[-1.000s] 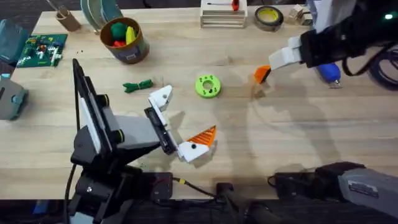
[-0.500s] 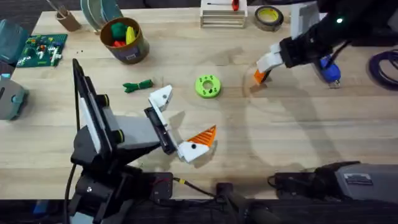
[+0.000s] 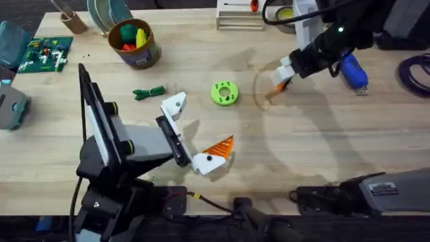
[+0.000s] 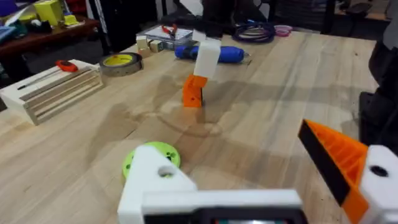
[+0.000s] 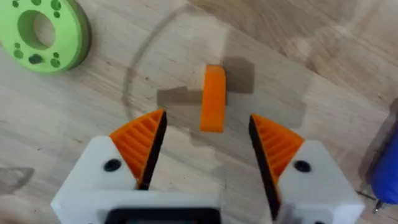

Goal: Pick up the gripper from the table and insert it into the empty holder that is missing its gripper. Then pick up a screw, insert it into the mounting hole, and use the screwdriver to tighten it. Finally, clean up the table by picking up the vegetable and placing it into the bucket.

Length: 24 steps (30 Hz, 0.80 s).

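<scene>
The right hand [image 5: 208, 155] hangs wide open and empty, the loose orange wedge [image 5: 213, 98] standing on edge on the counter [image 3: 322, 141] just ahead, between its pads; closing off-centre could tip or skid the narrow piece away

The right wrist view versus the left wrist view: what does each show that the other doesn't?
Right wrist only: the right gripper, open, its orange pads either side of the loose gripper.

Left wrist only: the holder with no orange pad, tape roll, wooden rack.

Both: the loose gripper, green disc, blue screwdriver and table.
</scene>
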Tool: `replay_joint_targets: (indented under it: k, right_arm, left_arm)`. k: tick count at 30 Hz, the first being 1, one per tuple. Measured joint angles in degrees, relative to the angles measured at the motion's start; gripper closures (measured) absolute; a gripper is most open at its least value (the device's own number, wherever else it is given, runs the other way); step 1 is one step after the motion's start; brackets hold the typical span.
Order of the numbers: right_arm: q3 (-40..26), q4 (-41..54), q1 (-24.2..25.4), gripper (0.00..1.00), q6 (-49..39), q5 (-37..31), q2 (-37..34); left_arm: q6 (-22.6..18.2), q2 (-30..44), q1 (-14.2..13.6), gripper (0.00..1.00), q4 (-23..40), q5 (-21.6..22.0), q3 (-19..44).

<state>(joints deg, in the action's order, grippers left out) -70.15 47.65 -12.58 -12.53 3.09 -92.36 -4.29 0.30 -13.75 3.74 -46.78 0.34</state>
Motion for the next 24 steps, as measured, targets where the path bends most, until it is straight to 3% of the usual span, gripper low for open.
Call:
replay_joint_targets:
  k: [24]
  right_arm:
    - [0.0, -2.9, 0.0, 0.144, -0.4, -0.3, -1.0]
  left_arm:
    - [0.0, 0.0, 0.0, 0.007, 0.0, 0.0, 0.0]
